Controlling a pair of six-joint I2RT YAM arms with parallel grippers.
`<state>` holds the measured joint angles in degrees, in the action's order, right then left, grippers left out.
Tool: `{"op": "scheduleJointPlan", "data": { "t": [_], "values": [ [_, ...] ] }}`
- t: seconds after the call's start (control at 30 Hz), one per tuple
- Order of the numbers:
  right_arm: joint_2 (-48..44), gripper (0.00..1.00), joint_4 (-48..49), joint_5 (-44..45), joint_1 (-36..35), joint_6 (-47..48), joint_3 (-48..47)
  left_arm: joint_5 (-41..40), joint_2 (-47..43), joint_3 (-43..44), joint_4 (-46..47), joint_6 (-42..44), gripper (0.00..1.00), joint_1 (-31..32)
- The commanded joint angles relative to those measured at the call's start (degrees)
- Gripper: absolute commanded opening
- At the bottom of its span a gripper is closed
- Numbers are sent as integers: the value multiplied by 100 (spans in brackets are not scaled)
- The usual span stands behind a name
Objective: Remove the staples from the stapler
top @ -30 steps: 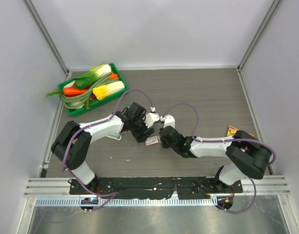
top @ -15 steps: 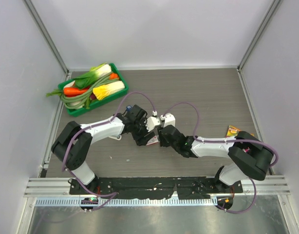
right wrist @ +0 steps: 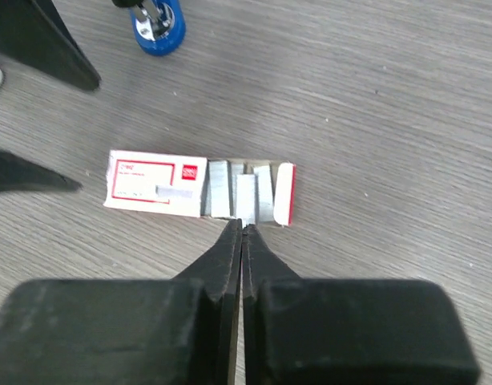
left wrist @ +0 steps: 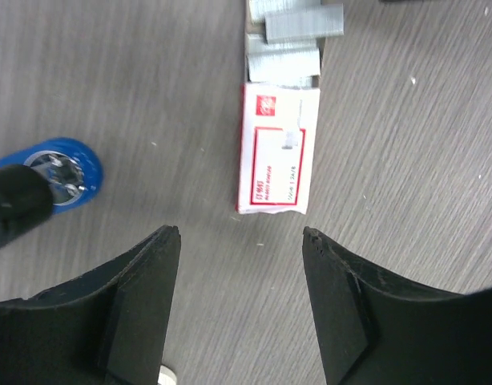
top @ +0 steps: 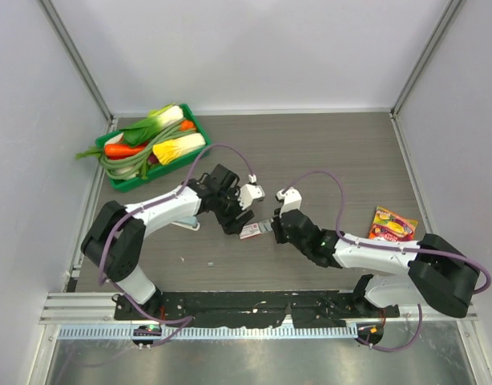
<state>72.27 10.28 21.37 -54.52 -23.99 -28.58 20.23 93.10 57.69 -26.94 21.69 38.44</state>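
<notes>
Counting one box (right wrist: 154,184), three staple strips (right wrist: 246,199)

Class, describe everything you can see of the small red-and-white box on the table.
The red-and-white box is flat and white, with a red frame and logo. It lies flat on the grey wood-grain table. One end is slid open, showing silvery staple strips and a red end flap. The right gripper, shut, points at the strips' near edge; contact unclear.
</notes>
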Motion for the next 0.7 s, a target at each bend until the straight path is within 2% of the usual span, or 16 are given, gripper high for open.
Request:
{"op": "scheduleJointPlan", "data": {
  "t": [0.0, 0.13, 0.3, 0.5, 0.67],
  "values": [
    [-178, 1, 105, 105, 29, -36, 273, 332, -73, 497, -66, -25, 66, -108],
    [-47, 1, 491, 79, 38, -80, 414, 298, 59, 778, 153, -226, 66, -143],
    [322, 1, 729, 8, 73, -45, 318, -167, 489, 1024, 848, -596, 65, -143],
    [341, 1, 844, -80, 91, 26, 318, -441, 1227, 1455, 918, -737, 63, -135],
    [314, 1, 993, -159, 117, -9, 441, -511, 1386, 1526, 910, -684, 63, -64]
  ]
}}
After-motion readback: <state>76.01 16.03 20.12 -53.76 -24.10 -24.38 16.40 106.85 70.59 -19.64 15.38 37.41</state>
